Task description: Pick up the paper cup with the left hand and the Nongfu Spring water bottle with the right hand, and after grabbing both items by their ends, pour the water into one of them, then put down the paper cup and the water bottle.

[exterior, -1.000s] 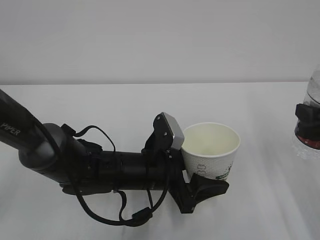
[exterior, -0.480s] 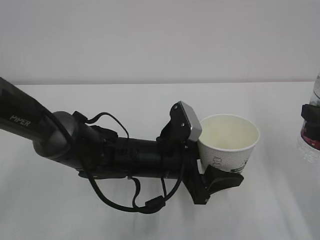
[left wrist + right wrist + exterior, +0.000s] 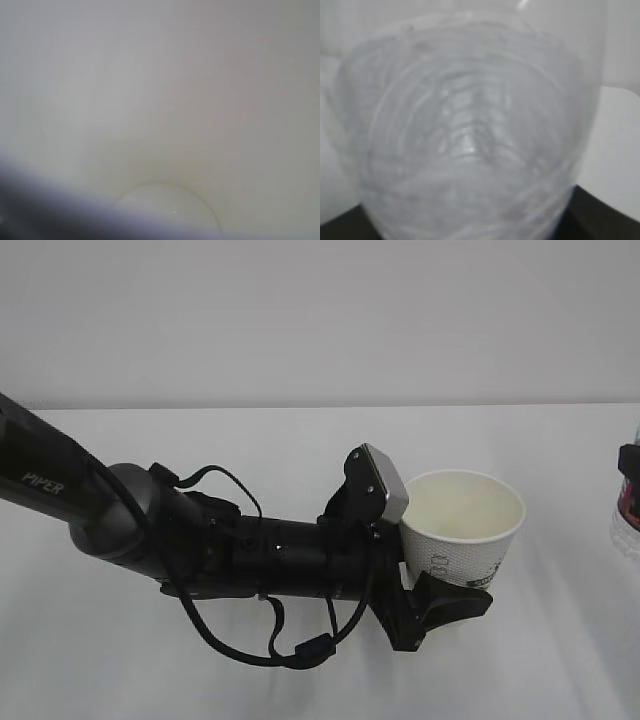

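The paper cup [image 3: 462,532], white with a grey print, stands mouth-up right of centre in the exterior view. My left gripper [image 3: 462,565] is shut on its lower part. One black finger [image 3: 440,606] shows in front of the cup and the other is hidden behind it. The left wrist view looks down into the cup's cream inside [image 3: 165,100]. At the right edge only a sliver of the Nongfu Spring water bottle [image 3: 630,512] shows, with my right gripper [image 3: 629,458] black against it. Its clear ribbed body [image 3: 465,130] fills the right wrist view, between the dark jaws at the bottom corners.
The white table [image 3: 300,450] runs back to a plain pale wall. My left arm [image 3: 150,530], lettered PIPER and hung with looping cables [image 3: 270,640], lies low across the left and middle of the table.
My left arm has carried the cup to the right. The bottle and my right gripper have slid right, almost out of the exterior view.
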Controlling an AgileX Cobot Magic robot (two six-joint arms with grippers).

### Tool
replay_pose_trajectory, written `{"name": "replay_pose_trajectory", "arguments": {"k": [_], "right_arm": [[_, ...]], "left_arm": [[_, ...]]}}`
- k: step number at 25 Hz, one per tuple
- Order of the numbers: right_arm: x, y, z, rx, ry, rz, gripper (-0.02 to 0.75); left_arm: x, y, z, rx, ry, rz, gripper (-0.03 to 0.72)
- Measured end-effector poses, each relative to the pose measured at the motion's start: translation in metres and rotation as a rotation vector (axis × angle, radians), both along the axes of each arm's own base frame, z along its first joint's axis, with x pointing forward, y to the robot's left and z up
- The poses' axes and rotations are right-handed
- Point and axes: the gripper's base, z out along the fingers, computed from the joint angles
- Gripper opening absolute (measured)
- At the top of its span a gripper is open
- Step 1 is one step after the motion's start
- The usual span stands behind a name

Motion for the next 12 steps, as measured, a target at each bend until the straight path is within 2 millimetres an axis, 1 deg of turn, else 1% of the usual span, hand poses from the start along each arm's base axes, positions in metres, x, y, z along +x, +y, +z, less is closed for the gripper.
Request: {"name": "replay_pose_trajectory", "arguments": {"k": [9, 12], "right_arm": [[-0.014, -0.001, 0.01, -0.005, 0.008, -0.002, 0.446], [-0.019, -0.001, 0.005, -0.005, 0.021, -0.002, 0.446]], "left_arm": [[-0.001, -0.001, 0.0, 0.001, -0.001, -0.005, 0.517], [-0.002, -0.001, 0.0, 0.004, -0.003, -0.013, 0.517]]}}
